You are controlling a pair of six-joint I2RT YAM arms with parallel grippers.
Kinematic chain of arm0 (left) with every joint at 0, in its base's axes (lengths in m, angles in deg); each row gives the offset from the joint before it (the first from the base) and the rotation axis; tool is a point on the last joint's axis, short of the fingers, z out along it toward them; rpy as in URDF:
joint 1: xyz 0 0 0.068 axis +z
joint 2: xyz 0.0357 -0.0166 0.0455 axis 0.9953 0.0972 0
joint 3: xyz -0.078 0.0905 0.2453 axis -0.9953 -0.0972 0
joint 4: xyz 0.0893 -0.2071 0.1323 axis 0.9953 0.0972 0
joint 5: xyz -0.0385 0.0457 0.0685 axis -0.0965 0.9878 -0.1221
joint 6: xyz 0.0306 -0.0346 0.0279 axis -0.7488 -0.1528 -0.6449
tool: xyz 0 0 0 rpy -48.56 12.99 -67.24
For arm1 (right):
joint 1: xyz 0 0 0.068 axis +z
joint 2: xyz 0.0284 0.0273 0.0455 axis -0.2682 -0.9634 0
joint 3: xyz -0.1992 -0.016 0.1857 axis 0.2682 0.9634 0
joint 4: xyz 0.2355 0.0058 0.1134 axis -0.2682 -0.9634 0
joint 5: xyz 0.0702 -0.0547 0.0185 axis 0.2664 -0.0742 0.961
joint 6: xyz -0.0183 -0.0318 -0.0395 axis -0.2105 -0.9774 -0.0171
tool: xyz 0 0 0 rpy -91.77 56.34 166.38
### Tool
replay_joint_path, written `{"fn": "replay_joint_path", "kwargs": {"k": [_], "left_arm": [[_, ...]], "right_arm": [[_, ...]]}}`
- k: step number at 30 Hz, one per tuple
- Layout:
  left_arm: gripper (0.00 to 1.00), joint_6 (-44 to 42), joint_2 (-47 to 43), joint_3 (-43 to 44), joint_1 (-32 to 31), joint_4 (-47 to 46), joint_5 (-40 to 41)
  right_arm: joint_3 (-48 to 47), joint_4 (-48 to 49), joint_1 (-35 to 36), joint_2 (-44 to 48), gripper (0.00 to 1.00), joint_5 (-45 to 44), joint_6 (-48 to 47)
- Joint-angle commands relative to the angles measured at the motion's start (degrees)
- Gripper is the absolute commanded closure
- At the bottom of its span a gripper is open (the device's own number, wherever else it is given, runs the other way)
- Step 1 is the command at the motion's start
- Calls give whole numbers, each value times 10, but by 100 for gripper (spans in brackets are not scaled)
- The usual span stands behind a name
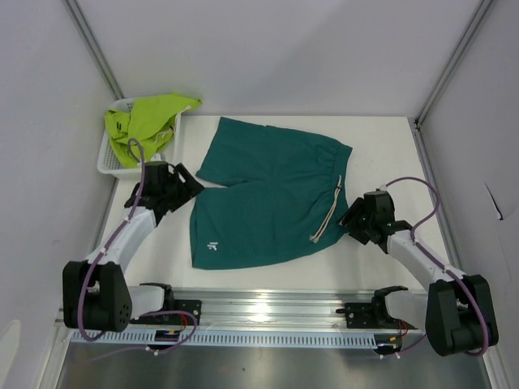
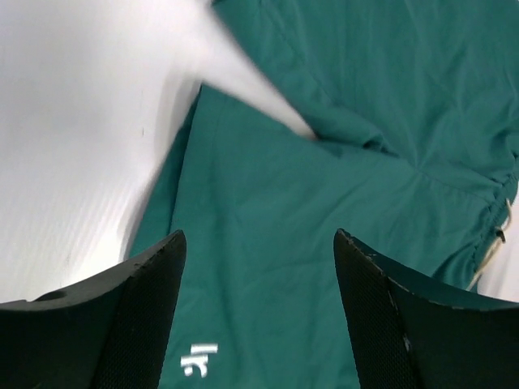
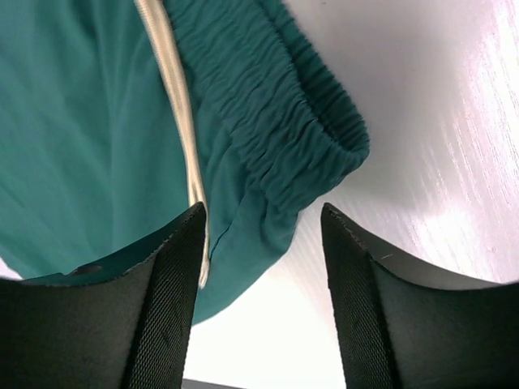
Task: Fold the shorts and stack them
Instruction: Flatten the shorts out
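The dark teal shorts (image 1: 268, 194) lie spread flat mid-table, waistband to the right with a pale drawstring (image 1: 331, 207), a small white logo (image 1: 212, 247) near the front-left hem. The lime shorts (image 1: 150, 117) hang over the white mesh basket (image 1: 109, 158) at the back left. My left gripper (image 1: 190, 185) is open and empty at the teal shorts' left hem; its wrist view shows the leg fabric (image 2: 268, 243) between the fingers (image 2: 154, 308). My right gripper (image 1: 350, 220) is open and empty at the waistband's near corner (image 3: 316, 138), with the drawstring (image 3: 174, 89) beside its left finger.
White walls and metal frame posts close in the table on the left, back and right. A metal rail (image 1: 268, 312) with the arm bases runs along the near edge. Bare white tabletop (image 1: 389, 154) lies right of the waistband.
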Motion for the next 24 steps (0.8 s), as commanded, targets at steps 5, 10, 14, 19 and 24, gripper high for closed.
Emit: {"fn": "replay_joint_path", "kwargs": {"k": [5,10,14,19,24], "left_arm": [[25,77,-112,-68,-51,66,17],[26,86,-144,-75,-67,116,18],[29,115,-185,-109,-97,139,17],[32,153,-223,-143,-111,186,24],[32,151,-237,-167,-123,184,34]], "right_arm": [[-11,65,-6,-64,41,-42,53],[-16,83,-7,-91,44,-87,97],[-33,83,-8,-116,50,-114,111],[-39,81,-8,-137,96,-144,137],[-15,92,-11,-124,100,-188,185]]}}
